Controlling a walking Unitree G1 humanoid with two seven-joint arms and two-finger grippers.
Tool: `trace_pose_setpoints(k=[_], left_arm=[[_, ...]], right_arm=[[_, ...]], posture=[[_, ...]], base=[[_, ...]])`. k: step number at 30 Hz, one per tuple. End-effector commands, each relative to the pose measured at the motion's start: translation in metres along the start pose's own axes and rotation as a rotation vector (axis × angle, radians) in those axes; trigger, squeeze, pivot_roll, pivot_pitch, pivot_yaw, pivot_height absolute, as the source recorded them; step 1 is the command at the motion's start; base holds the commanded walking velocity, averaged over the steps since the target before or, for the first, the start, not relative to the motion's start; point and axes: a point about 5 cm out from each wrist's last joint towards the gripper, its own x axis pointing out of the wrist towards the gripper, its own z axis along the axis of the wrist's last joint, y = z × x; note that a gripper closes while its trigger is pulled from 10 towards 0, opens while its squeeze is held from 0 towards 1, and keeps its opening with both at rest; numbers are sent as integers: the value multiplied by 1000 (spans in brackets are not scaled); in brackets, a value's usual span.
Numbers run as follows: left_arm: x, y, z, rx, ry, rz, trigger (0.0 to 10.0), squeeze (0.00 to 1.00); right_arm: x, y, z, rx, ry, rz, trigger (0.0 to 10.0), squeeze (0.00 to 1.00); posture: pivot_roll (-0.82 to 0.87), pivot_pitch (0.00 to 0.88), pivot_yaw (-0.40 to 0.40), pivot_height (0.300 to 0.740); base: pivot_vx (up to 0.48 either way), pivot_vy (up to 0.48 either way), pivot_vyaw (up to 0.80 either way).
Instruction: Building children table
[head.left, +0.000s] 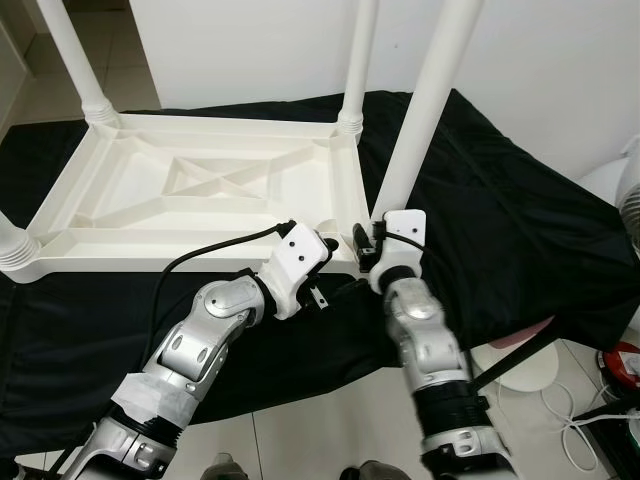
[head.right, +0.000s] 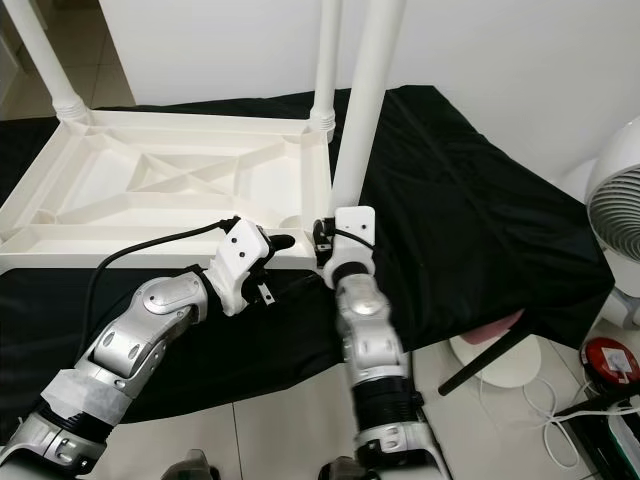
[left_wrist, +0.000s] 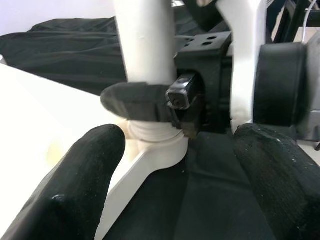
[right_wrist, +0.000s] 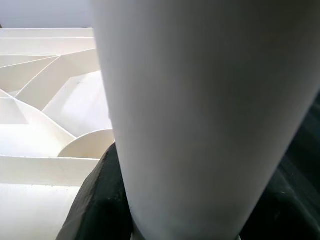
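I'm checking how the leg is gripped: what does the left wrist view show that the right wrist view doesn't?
Left wrist view: the right gripper with one black finger wrapped on the near table leg just above its socket, the left gripper's own fingers spread apart, and the black cloth.

Right wrist view: the ribbed underside of the upturned tabletop, with the leg very close.

Both: that white leg and the tabletop.
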Motion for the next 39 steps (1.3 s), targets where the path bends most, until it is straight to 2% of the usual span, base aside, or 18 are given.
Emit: trace_pose_setpoints(k=[1,16,17,23,25,27,28,29,30,32,34,38,39], left_arm=[[2,-4,-1,-3,14,-80,10000,0],[4,-3,1,-1,8,-83,10000,0],[4,-4,1,-1,7,-82,10000,0],[2,-5,1,-4,7,-74,10000,0],[1,-5,0,-8,8,-68,10000,0],[1,-5,0,-8,8,-68,10000,0],[0,-6,0,-8,9,-66,10000,0],[0,-6,0,-8,9,-66,10000,0],[-1,-6,-1,-10,6,-57,10000,0],[-1,-6,-1,-10,6,-57,10000,0],[-2,-4,-1,-11,5,-48,10000,0],[-2,-4,-1,-11,5,-45,10000,0],[-1,-3,-1,-12,2,-43,10000,0]], right_arm=[[-4,-5,-10,-1,60,-31,10000,0],[-9,-4,2,3,62,-83,10000,0],[-10,-6,4,2,45,-70,10000,1000],[-11,-14,12,4,-3,-41,10000,1000],[-12,-16,14,12,-11,73,10000,1000],[-12,-16,14,12,-11,73,10000,1000],[-14,-17,11,6,2,171,10000,0],[-14,-17,11,6,2,171,10000,0],[-19,-25,5,-51,15,317,10000,0],[-19,-25,5,-51,15,317,10000,0],[-20,-36,5,-126,7,400,10000,0],[-19,-43,7,-154,4,451,10000,0],[-17,-50,8,-164,8,488,10000,0]], posture=[[33,0,-9,740],[33,0,-13,740],[42,0,-23,740],[47,0,-28,740],[52,0,-39,740],[52,0,-39,740],[55,0,-46,740],[55,0,-46,740],[59,0,-57,740],[59,0,-57,740],[55,0,-59,740],[57,0,-64,740],[59,0,-69,740]], base=[[0,0,0],[0,0,0],[0,0,0],[0,0,0],[0,0,0],[0,0,0],[0,0,0],[0,0,0],[0,0,0],[0,0,0],[0,0,0],[0,0,0],[0,0,0]])
